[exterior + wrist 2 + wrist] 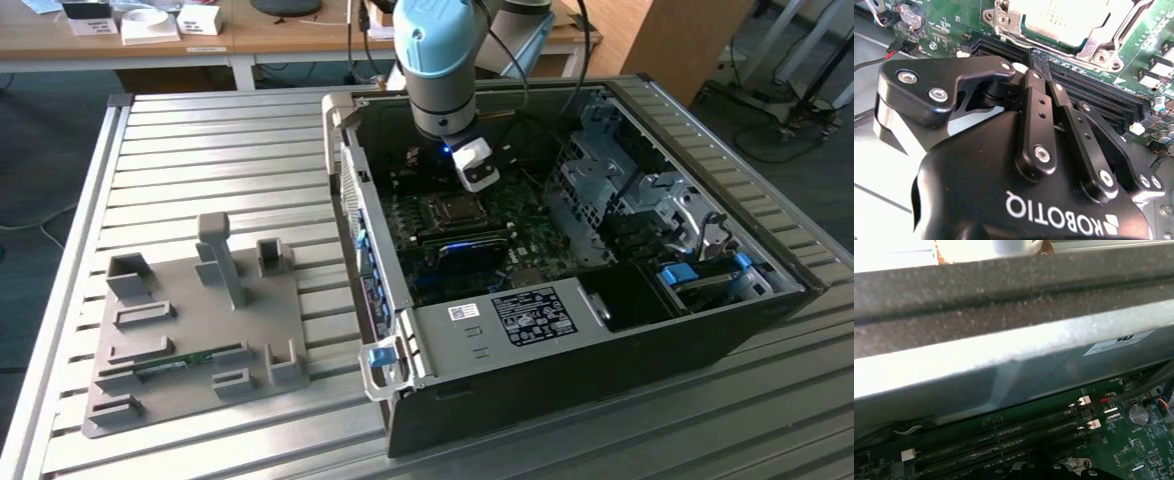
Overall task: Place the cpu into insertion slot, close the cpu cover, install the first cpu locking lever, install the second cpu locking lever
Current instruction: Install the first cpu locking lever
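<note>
One arm (441, 60) reaches down from the top centre of the exterior view into an open PC case (561, 260) lying on a slatted metal table (200, 150). Gripper (1040, 62) in the second wrist view: fingers (1038, 107) drawn together, tips meeting, nothing visibly clamped between them. Tips hover over the black memory slots (1094, 95), just beside the socket edge, contact not clear.

Cpu (1064, 20) sits at the upper middle of the second wrist view, silvery top, lying flat in the slot (1006, 27). Cover (1099, 42) is down around the chip, its frame bordering the metal top. Levers not clear enough to judge.

Exterior view shows the same socket (454, 208) as a dark square with a bright rim at frame centre, on the green board (534, 240), just below the gripper's white wrist block (477, 165).

First wrist view: case wall (1004, 365) across the upper and middle frame, memory slots (1004, 437) and board along the bottom, coin cell (1138, 414) at lower right.

Grey fixture plate (200, 320) lies at lower left of the exterior view, well apart from the case.
</note>
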`<state>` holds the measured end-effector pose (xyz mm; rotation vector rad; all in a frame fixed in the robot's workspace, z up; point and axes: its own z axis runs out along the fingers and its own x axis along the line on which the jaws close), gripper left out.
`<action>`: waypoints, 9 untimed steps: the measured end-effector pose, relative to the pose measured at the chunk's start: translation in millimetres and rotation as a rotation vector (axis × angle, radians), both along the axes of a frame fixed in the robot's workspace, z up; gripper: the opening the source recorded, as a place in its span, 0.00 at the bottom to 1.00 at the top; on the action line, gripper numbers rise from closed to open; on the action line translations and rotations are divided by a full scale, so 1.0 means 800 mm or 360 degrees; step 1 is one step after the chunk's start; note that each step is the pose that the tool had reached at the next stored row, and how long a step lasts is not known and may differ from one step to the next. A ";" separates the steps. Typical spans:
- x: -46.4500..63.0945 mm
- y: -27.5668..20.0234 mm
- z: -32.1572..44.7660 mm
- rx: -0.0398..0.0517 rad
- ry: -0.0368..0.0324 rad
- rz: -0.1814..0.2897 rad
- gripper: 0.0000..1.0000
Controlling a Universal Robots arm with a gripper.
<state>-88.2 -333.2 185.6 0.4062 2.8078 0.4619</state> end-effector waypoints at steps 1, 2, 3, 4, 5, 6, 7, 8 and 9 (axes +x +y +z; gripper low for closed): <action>0.000 0.0000 0.0000 0.0000 0.0000 0.0000 0.11; 0.000 -0.0001 0.0000 0.0000 0.0000 0.0000 0.11; 0.000 -0.0001 0.0000 0.0000 0.0000 0.0000 0.11; 0.001 -0.0001 0.0000 0.0000 0.0000 0.0000 0.11; 0.001 0.0000 0.0000 0.0000 0.0000 0.0000 0.11; 0.001 -0.0001 0.0000 0.0000 0.0000 0.0000 0.11; 0.002 0.0000 0.0000 0.0000 0.0000 0.0000 0.11; 0.002 0.0000 0.0000 0.0000 0.0000 0.0000 0.11; 0.003 0.0000 0.0000 0.0000 0.0000 0.0000 0.11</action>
